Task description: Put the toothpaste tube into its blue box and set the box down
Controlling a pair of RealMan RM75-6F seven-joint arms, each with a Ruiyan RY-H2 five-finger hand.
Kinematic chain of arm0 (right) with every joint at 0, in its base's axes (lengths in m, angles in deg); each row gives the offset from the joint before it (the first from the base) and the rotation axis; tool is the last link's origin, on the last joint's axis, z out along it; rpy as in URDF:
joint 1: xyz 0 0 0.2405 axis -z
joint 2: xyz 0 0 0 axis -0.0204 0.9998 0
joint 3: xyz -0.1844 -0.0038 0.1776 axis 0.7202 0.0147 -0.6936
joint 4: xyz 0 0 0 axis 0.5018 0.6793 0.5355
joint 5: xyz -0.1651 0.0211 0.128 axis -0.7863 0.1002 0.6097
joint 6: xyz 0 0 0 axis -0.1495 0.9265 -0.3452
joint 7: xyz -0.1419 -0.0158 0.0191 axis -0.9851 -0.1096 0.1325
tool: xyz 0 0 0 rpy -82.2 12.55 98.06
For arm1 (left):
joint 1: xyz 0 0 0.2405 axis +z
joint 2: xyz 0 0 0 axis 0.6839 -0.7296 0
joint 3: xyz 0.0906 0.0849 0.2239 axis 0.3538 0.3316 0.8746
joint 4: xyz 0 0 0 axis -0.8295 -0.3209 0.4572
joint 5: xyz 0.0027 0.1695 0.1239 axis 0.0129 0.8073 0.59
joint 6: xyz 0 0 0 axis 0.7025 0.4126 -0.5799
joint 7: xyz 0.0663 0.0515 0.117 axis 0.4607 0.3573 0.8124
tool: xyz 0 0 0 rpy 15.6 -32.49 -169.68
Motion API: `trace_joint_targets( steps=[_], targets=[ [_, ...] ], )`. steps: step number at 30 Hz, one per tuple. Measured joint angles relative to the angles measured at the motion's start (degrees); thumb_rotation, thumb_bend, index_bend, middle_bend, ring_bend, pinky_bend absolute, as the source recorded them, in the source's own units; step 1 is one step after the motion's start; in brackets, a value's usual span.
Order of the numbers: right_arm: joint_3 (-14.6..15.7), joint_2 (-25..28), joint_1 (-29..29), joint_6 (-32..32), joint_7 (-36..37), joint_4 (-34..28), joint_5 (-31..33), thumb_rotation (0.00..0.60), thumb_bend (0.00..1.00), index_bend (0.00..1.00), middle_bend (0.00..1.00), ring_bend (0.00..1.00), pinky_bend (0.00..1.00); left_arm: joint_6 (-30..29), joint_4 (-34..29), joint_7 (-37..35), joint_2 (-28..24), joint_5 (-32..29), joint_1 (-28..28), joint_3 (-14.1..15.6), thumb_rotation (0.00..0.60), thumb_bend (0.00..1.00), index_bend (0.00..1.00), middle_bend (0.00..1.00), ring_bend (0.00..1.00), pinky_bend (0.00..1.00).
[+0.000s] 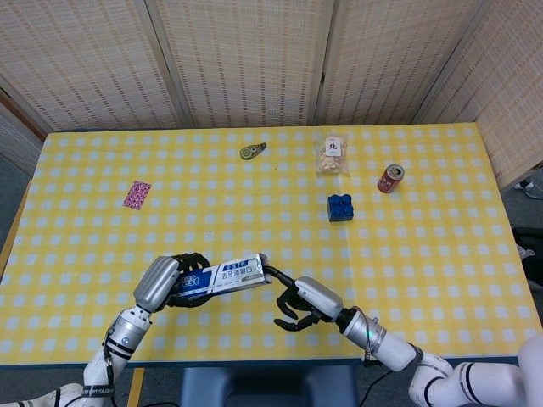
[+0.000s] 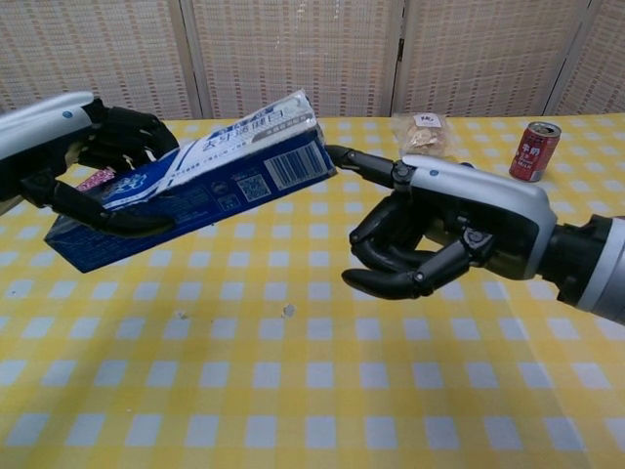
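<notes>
The blue-and-white toothpaste box (image 2: 195,191) hangs slanted above the yellow checked table (image 2: 293,391), its open end up and to the right. My left hand (image 2: 93,161) grips its lower left part. My right hand (image 2: 439,230) is level with the open end, one finger stretched out and touching it, the other fingers curled in on nothing. No toothpaste tube shows; nothing sticks out of the box's mouth. In the head view the box (image 1: 222,275) lies between the left hand (image 1: 174,275) and the right hand (image 1: 301,298) near the table's front edge.
Far right stand a red can (image 1: 390,178) and a blue block (image 1: 340,207). A snack bag (image 1: 333,155) and a small green item (image 1: 252,152) lie at the back. A pink packet (image 1: 136,193) lies at the left.
</notes>
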Motion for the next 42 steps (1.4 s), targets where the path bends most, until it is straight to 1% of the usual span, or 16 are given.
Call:
trace_joint_targets(
  steps=[8, 14, 17, 20, 21, 22, 23, 24, 25, 27, 28, 32, 35, 37, 40, 42],
  targets=[
    [0.55, 2.04, 1.13, 3.66, 0.59, -0.78, -0.44, 0.6, 0.39, 0.0, 0.83, 0.91, 1.0, -0.08, 0.69, -0.58, -0.39, -0.27, 0.18, 0.07, 0.6, 0.37, 0.54, 0.64, 0.51, 0.58],
    [0.47, 6.32, 3.47, 6.35, -4.53, -4.55, 0.93, 0.6, 0.39, 0.0, 0.77, 0.89, 1.0, 0.86, 3.49, -2.91, -0.73, -0.71, 0.31, 0.67, 0.6, 0.37, 0.54, 0.64, 0.51, 0.58],
    [0.92, 9.35, 4.13, 6.14, -6.27, -6.31, 1.82, 0.6, 0.39, 0.0, 0.74, 0.84, 0.98, 1.39, 5.39, -4.62, -0.37, -1.02, 0.34, 0.9, 0.6, 0.37, 0.54, 0.64, 0.51, 0.58],
    [1.67, 12.22, 4.37, 4.81, -9.06, -6.94, 2.36, 0.6, 0.39, 0.0, 0.61, 0.73, 0.86, 2.19, 7.6, -6.22, 0.24, -0.86, 0.23, 1.44, 0.6, 0.37, 0.54, 0.64, 0.51, 0.58],
    [1.89, 12.83, 4.46, 4.44, -10.33, -6.97, 2.56, 0.6, 0.39, 0.0, 0.51, 0.63, 0.76, 2.44, 8.31, -6.68, 0.46, -0.74, 0.2, 1.66, 0.6, 0.37, 0.54, 0.64, 0.51, 0.58],
    [2.15, 13.49, 4.57, 4.01, -11.82, -6.98, 2.82, 0.6, 0.39, 0.0, 0.34, 0.46, 0.6, 2.72, 9.29, -7.23, 0.79, -0.61, 0.17, 1.94, 0.6, 0.37, 0.54, 0.64, 0.51, 0.58],
    [2.52, 14.6, 4.7, 3.19, -14.21, -7.03, 3.33, 0.6, 0.39, 0.0, 0.24, 0.37, 0.49, 2.88, 10.04, -7.62, 1.09, -0.54, 0.16, 2.12, 0.6, 0.37, 0.54, 0.64, 0.51, 0.58],
    [2.78, 15.53, 4.82, 2.48, -16.3, -7.11, 3.91, 0.6, 0.39, 0.0, 0.11, 0.23, 0.34, 3.01, 10.82, -7.98, 1.44, -0.47, 0.15, 2.26, 0.6, 0.37, 0.54, 0.64, 0.51, 0.58],
    [2.97, 16.4, 5.0, 1.83, -18.62, -7.22, 4.69, 0.6, 0.39, 0.0, 0.04, 0.14, 0.23, 3.2, 11.93, -8.41, 1.96, -0.39, 0.12, 2.43, 0.6, 0.37, 0.54, 0.64, 0.51, 0.58],
    [3.22, 18.11, 5.73, 1.01, -24.89, -7.52, 7.09, 0.6, 0.39, 0.0, 0.0, 0.02, 0.06, 3.55, 13.78, -8.98, 2.82, -0.29, 0.02, 2.67, 0.6, 0.37, 0.54, 0.64, 0.51, 0.58],
    [3.28, 18.73, 6.17, 0.91, -27.85, -7.68, 8.26, 0.6, 0.39, 0.0, 0.0, 0.0, 0.02, 3.83, 15.14, -9.31, 3.44, -0.21, -0.06, 2.83, 0.6, 0.37, 0.54, 0.64, 0.51, 0.58],
    [3.4, 20.95, 9.49, 2.22, -41.88, -8.64, 14.25, 0.6, 0.39, 0.0, 0.0, 0.0, 0.0, 4.56, 20.14, -9.99, 5.52, 0.13, -0.45, 3.22, 0.6, 0.37, 0.54, 0.64, 0.51, 0.58],
    [3.58, 22.0, 11.47, 3.05, -47.54, -9.04, 16.63, 0.6, 0.39, 0.0, 0.0, 0.0, 0.0, 4.92, 24.68, -10.34, 7.47, 0.25, -0.81, 3.22, 0.6, 0.37, 0.54, 0.64, 0.51, 0.58],
    [3.72, 22.6, 12.61, 3.5, -48.19, -9.04, 17.09, 0.6, 0.39, 0.0, 0.0, 0.0, 0.0, 5.13, 28.04, -10.68, 9.01, 0.28, -1.07, 3.15, 0.6, 0.37, 0.54, 0.64, 0.51, 0.58],
    [3.83, 23.47, 14.79, 4.33, -45.67, -8.58, 17.38, 0.6, 0.39, 0.0, 0.0, 0.0, 0.0, 5.46, 32.69, -11.18, 11.24, 0.35, -1.45, 3.12, 0.6, 0.37, 0.54, 0.64, 0.51, 0.58],
    [3.75, 23.94, 16.39, 4.76, -43.57, -8.11, 17.35, 0.6, 0.39, 0.0, 0.0, 0.0, 0.0, 5.66, 35.18, -11.56, 12.49, 0.51, -1.72, 3.18, 0.6, 0.35, 0.53, 0.62, 0.47, 0.56]
  ],
)
